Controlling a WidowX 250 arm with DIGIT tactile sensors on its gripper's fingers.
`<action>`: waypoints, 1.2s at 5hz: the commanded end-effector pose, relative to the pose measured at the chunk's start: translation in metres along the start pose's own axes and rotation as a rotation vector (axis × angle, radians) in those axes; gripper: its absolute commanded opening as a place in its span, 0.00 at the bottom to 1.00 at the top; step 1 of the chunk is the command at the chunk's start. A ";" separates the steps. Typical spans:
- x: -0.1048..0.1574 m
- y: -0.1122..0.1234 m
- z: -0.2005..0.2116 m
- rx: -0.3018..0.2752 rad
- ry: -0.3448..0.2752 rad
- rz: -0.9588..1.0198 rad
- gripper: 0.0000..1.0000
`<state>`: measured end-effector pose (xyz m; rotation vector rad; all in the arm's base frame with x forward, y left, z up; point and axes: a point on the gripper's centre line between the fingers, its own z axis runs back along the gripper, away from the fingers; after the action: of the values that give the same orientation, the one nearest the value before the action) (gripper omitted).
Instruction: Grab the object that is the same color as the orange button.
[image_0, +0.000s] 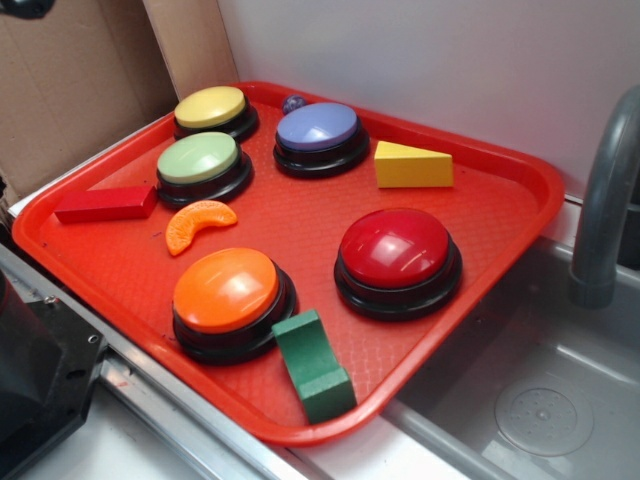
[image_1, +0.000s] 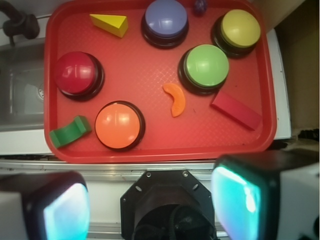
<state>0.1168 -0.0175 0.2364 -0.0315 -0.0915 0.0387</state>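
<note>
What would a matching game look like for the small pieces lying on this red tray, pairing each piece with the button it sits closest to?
Pieces:
1. orange segment
2. yellow wedge
3. green block
4. red block

Places:
A. beside the purple button
B. at the tray's front edge, by the orange button
C. between the green button and the orange button
D. at the tray's edge, by the green button

Pairs: 1-C, 2-A, 3-B, 4-D

Red tray (image_0: 500, 170) with a fine textured grid; orange segment (image_0: 198, 224) matches the orange button (image_0: 227, 289); green block (image_0: 314, 365); yellow wedge (image_0: 411, 166).
</note>
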 end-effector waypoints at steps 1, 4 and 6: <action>0.000 0.000 0.000 0.000 0.000 0.000 1.00; 0.039 0.020 -0.077 0.053 -0.040 0.119 1.00; 0.064 0.036 -0.158 0.092 -0.037 0.293 1.00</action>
<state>0.1905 0.0108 0.0772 0.0528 -0.0925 0.3173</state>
